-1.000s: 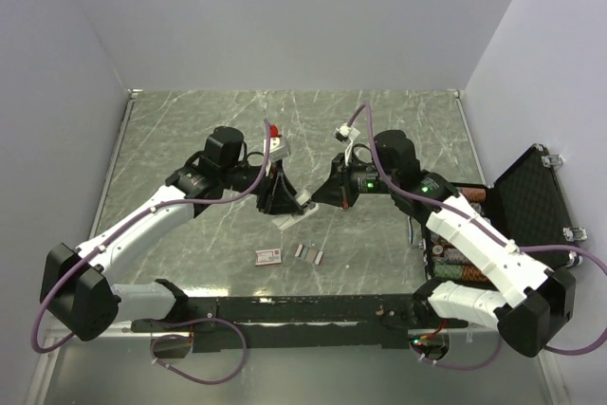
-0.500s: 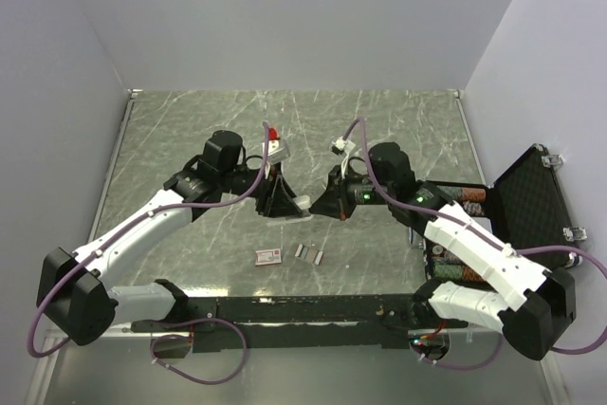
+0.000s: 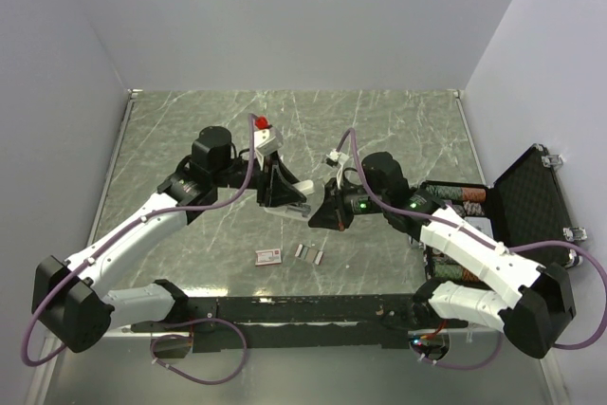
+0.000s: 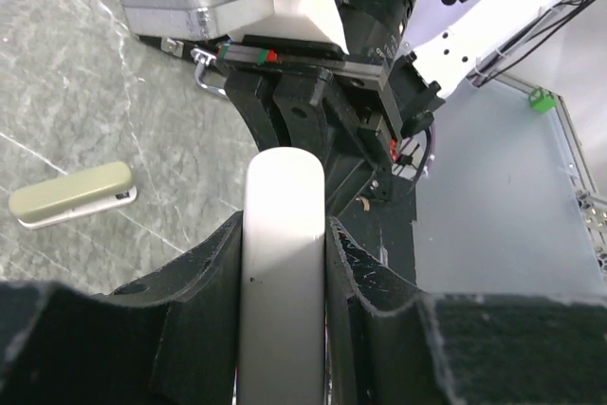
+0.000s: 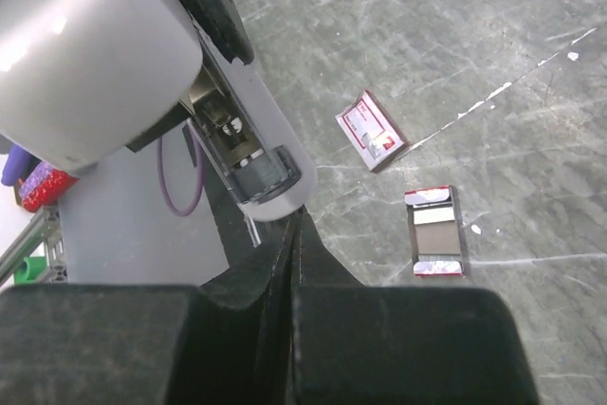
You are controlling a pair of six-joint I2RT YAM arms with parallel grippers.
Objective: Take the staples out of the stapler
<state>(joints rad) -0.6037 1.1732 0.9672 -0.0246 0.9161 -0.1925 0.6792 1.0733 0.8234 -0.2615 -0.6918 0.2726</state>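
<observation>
**Staples** [image 3: 310, 253]: several short grey strips lie in a small open box on the table [image 3: 180, 130]. They are on the base side of the right gripper [image 5: 296, 232], next to a red-and-white box [image 3: 269, 255]. No staples are seen to have come out of the stapler yet. Whether any strips are left inside cannot be told.

**Stapler** [image 4: 283, 291]: it is held above the table, clamped across its body by the left gripper [image 4: 285, 234].

**Right gripper:** the fingers are together, with the tips at the stapler's exposed underside channel.

**Room:** bare table lies beyond both grippers and the walls are well apart. An open black case [image 3: 531, 196] stands outboard of the right gripper.

Left pincer [image 3: 282, 189] holding stapler [image 3: 305, 187], right pincer [image 3: 319, 215] beside
</observation>
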